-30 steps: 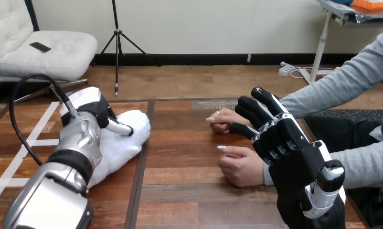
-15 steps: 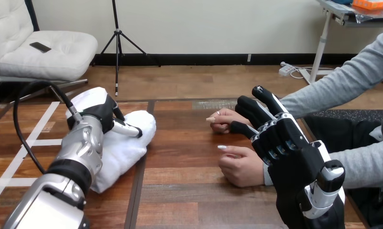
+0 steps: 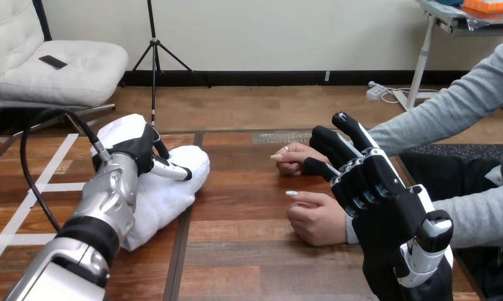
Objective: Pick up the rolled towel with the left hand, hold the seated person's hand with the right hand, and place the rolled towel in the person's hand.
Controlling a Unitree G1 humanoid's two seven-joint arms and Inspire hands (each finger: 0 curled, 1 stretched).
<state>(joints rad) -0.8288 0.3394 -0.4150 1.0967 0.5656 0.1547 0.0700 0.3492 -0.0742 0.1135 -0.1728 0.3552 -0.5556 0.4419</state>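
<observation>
The white rolled towel (image 3: 174, 188) lies at the table's left, its near end on the wood. My left hand (image 3: 131, 149) sits on top of its far part, thumb laid across the roll and fingers curled round it. My right hand (image 3: 374, 188) stands upright at the right with straight, spread fingers. Its little finger reaches toward the person's farther hand (image 3: 294, 158), which rests loosely curled on the table; I cannot tell whether they touch. The person's nearer hand (image 3: 318, 219) is a loose fist on the table just left of my right palm.
The wooden table (image 3: 236, 263) has a dark seam running front to back beside the towel. White tape lines (image 3: 48, 187) mark its left part. The person's grey sleeves come in from the right edge.
My left hand has carried the towel rightward and a little farther across the table. My right hand and both of the person's hands have stayed put.
</observation>
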